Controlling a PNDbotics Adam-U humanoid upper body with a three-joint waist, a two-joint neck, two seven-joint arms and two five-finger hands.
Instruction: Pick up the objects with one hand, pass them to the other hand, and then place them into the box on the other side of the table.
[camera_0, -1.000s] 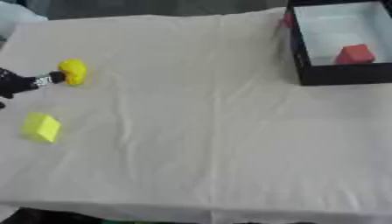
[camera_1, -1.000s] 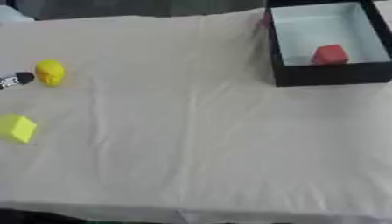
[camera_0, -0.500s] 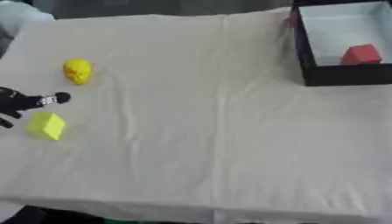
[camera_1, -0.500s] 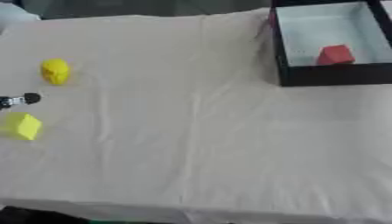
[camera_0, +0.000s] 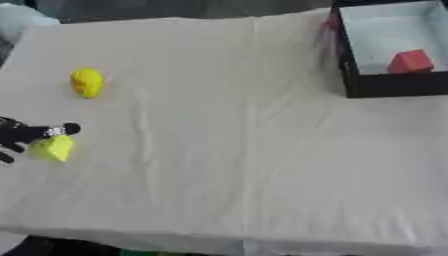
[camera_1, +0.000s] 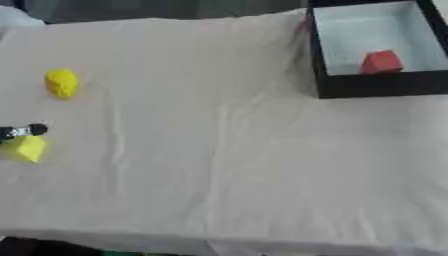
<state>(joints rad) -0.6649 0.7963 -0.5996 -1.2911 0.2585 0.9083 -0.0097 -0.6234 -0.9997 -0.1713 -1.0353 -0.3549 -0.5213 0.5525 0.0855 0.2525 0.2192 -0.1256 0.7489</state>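
Observation:
My left hand (camera_0: 22, 135) reaches in from the left edge, a black finger stretched over a small yellow block (camera_0: 54, 148) on the white cloth. The fingers look spread and straight, and the block lies just below the fingertip. A rounded yellow object (camera_0: 87, 82) lies farther back on the left. At the back right stands a black box (camera_0: 350, 65) with a pale floor, and a red block (camera_0: 409, 61) lies inside it. My right hand shows in no view.
A white cloth (camera_0: 245, 150) covers the whole table, with soft creases down its middle. The table's front edge runs along the bottom of the view, with dark floor below it.
My left hand has come down from beside the rounded yellow object to the yellow block. The camera has turned slightly, so the whole scene has shifted a little.

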